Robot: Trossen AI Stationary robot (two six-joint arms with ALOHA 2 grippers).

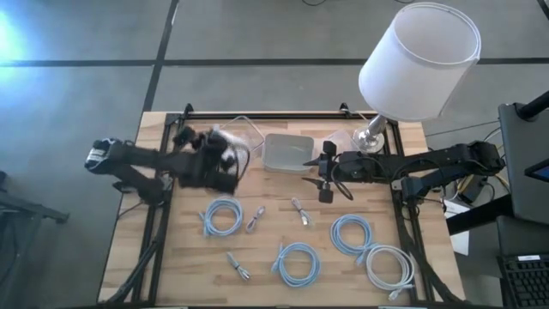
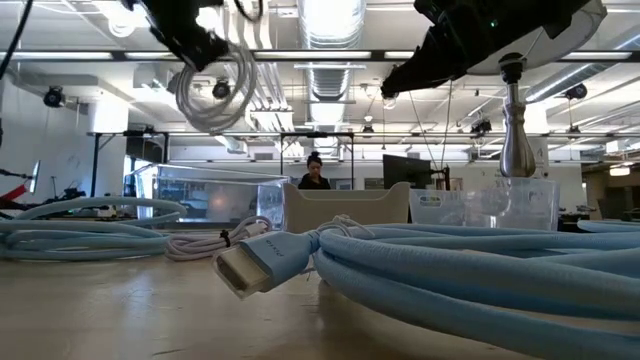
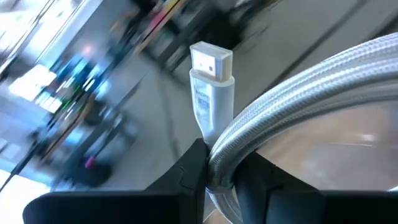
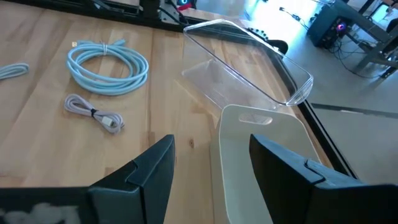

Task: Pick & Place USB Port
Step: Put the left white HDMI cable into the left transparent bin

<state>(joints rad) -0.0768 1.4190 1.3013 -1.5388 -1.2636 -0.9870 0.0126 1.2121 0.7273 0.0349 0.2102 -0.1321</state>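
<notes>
My left gripper (image 1: 225,163) is raised over the table's far left part and is shut on a coiled white braided cable (image 2: 215,85). That cable's plug (image 3: 211,62) sticks out past the fingers. My right gripper (image 1: 324,178) is open and hovers near the table's middle, beside a white bin (image 1: 287,153) that rests on the table. A clear bin (image 4: 249,62) stands next to the white bin (image 4: 261,155). Light blue coils (image 1: 223,215) (image 1: 298,262) (image 1: 353,233) and short white cables (image 1: 256,219) (image 1: 299,210) lie flat on the wood. My left gripper pinches the white cable between its two fingers (image 3: 193,171), on the cord just behind the plug (image 3: 214,143), where several braided turns (image 3: 298,93) pass through the gap. The coil is lifted clear and hangs below the gripper (image 2: 190,30).
A table lamp with a white shade (image 1: 420,60) stands at the far right corner. A white coil (image 1: 390,266) and another short cable (image 1: 238,266) lie near the near edge. In the low view a light blue coil with its plug (image 2: 260,265) lies close to the camera.
</notes>
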